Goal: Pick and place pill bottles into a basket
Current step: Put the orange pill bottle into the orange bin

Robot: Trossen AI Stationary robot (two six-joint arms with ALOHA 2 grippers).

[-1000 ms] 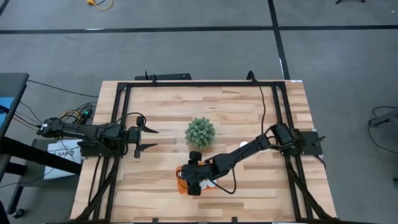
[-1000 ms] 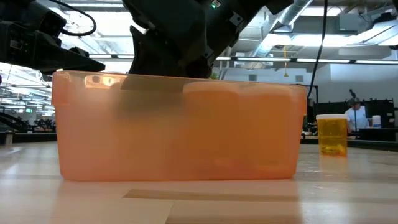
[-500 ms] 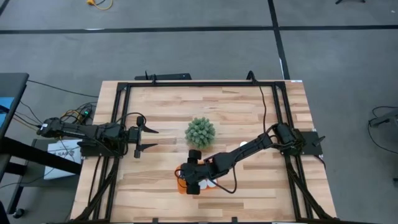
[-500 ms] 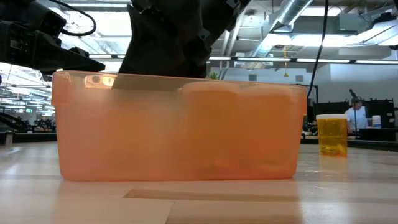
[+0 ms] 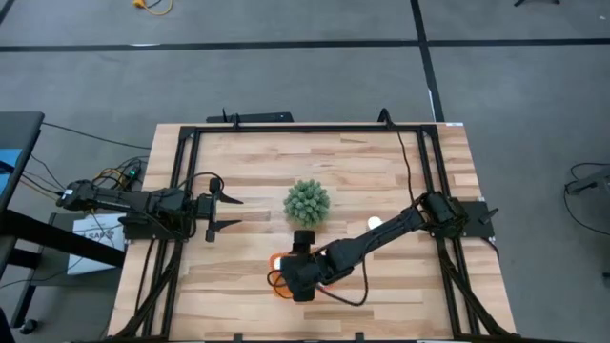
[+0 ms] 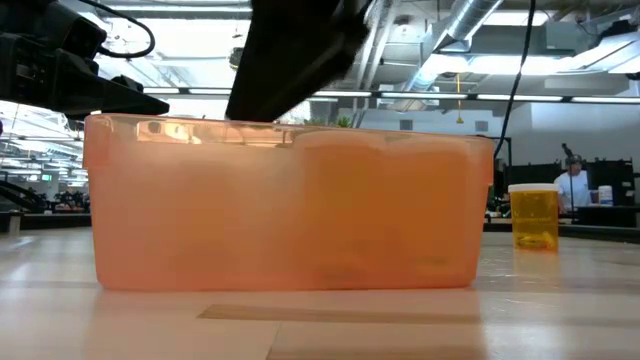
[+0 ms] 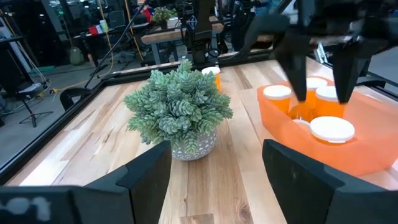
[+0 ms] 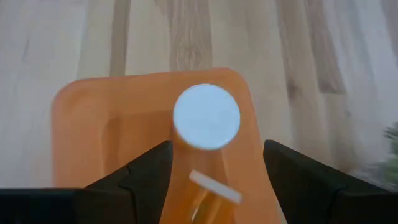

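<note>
Close to the tabletop's (image 5: 238, 162) near edge, a little left of its middle, sits the basket (image 6: 290, 205), a shallow rectangular tray of translucent bright-orange plastic with smooth walls, rounded corners and a thin lip, resting flat on pale, straight-grained wooden planks. Inside it stand pill bottles (image 7: 332, 129), small orange see-through cylinders with flat round white caps; the left wrist view shows at least three caps rising above the wall, and how many more lie behind them cannot be told. The right gripper (image 7: 321, 81) hangs directly over the basket with its two dark fingers (image 7: 297, 71) spread apart and pointing down, gripping nothing; its own wrist view looks straight down on one white cap (image 8: 206, 117) standing near a corner of the basket, free between the fingers. Farther back, one more pill bottle (image 6: 534, 216) stands alone on the wood to the right of the basket, toward the table's right edge, well apart from it. Beyond the basket, near the centre of the tabletop, is the green spiky plant (image 5: 307, 202), a dense clump of stiff leaves in a small speckled grey pot. The left gripper (image 5: 221, 212) waits by the table's left edge, its fingers wide apart and empty.
</note>
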